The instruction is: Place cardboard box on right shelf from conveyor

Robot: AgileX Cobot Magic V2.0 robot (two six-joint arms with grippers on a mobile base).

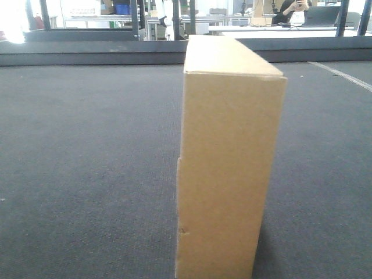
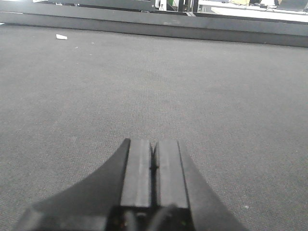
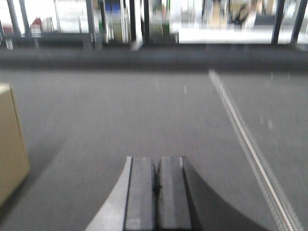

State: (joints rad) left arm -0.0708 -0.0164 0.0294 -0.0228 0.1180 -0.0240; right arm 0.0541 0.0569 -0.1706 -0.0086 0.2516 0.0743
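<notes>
The task stood at its first step: the cardboard box (image 1: 229,163) had not been picked up. It stood upright on the conveyor (image 1: 87,145), close in front of the front-facing camera, with nothing touching it. The right shelf showed in no view.

The left end effector (image 2: 154,147) hung low over bare belt with its pads pressed together and nothing between them. The right end effector (image 3: 157,163) was likewise fully closed and empty. Its view was blurred, with the box at the left edge, well apart from the fingers.

The next move probably called for opening the fingers and bringing them to the box. Its narrow face looked wide for one pair of pads, so a hold across the slim dimension, or a squeeze between both arms, seemed likely. Standing tall on a small footprint, it could tip if nudged from one side.

The box was plain tan and unprinted, with smooth faces and crisp edges. A faint step marked its left edge about halfway up, with a small nick lower down. Its top caught pale light.
</notes>
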